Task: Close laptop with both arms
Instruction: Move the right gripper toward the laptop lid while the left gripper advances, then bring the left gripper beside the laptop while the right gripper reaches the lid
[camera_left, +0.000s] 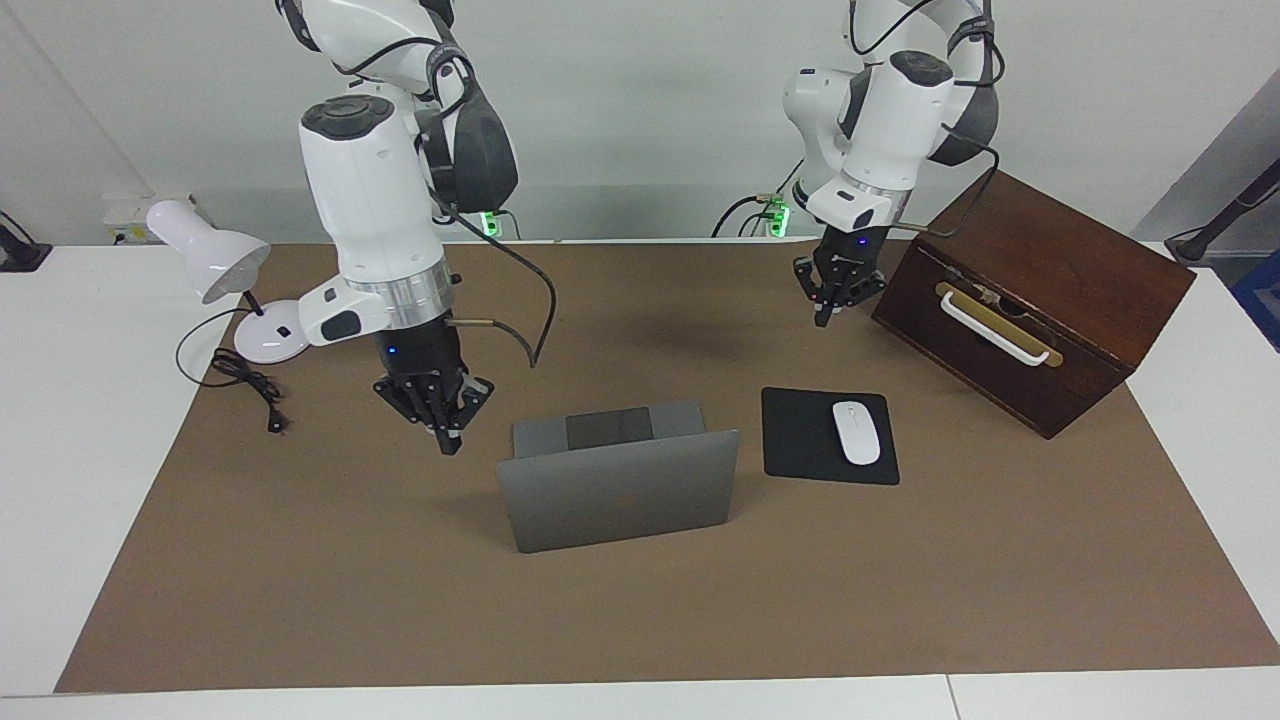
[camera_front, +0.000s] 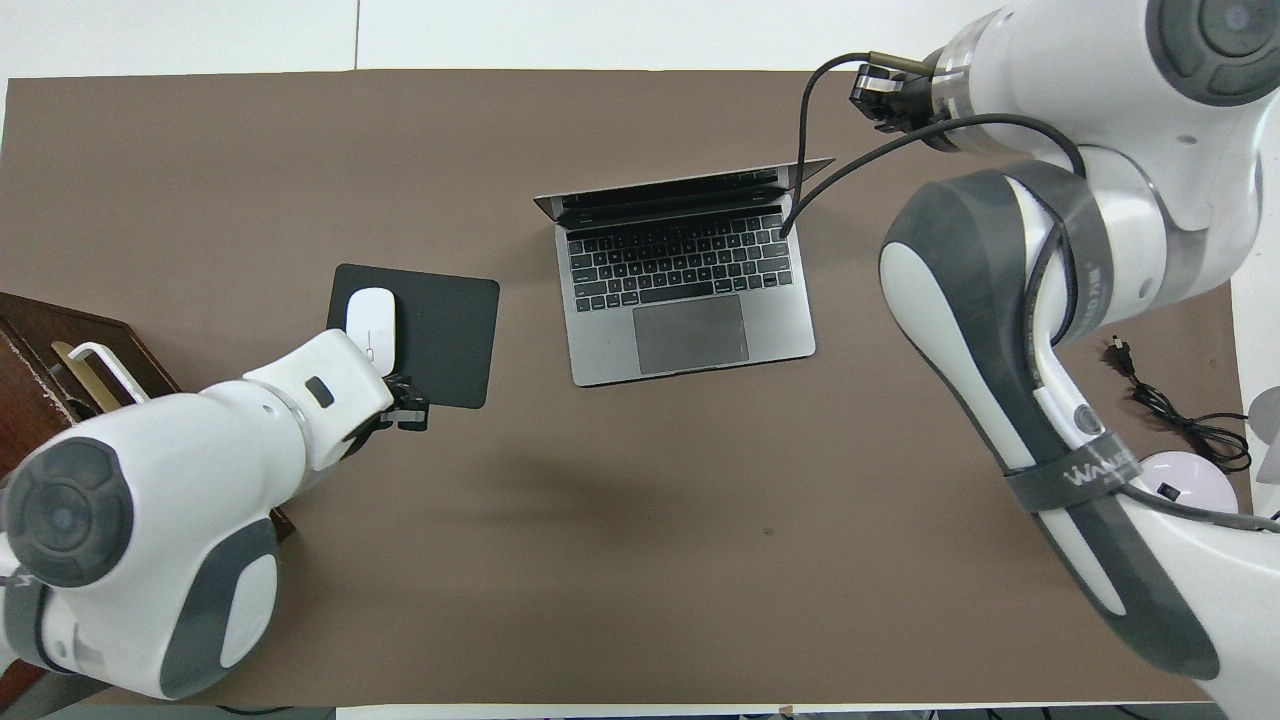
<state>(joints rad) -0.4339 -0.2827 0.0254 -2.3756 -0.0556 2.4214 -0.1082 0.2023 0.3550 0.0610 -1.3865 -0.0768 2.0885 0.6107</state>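
The silver-grey laptop (camera_left: 620, 490) stands open in the middle of the brown mat, with its lid upright and its apple logo turned away from the robots. Its keyboard (camera_front: 680, 265) shows in the overhead view. My right gripper (camera_left: 445, 425) hangs raised over the mat beside the laptop, toward the right arm's end, with its fingers together and empty. In the overhead view it (camera_front: 885, 95) shows at the end of its arm. My left gripper (camera_left: 832, 300) hangs over the mat beside the wooden box, fingers together and empty. In the overhead view it (camera_front: 405, 412) overlaps the mouse pad's edge.
A black mouse pad (camera_left: 800, 440) with a white mouse (camera_left: 856, 432) lies beside the laptop toward the left arm's end. A dark wooden box (camera_left: 1040, 300) with a white handle stands past it. A white desk lamp (camera_left: 215, 262) and its cord (camera_left: 245, 385) sit at the right arm's end.
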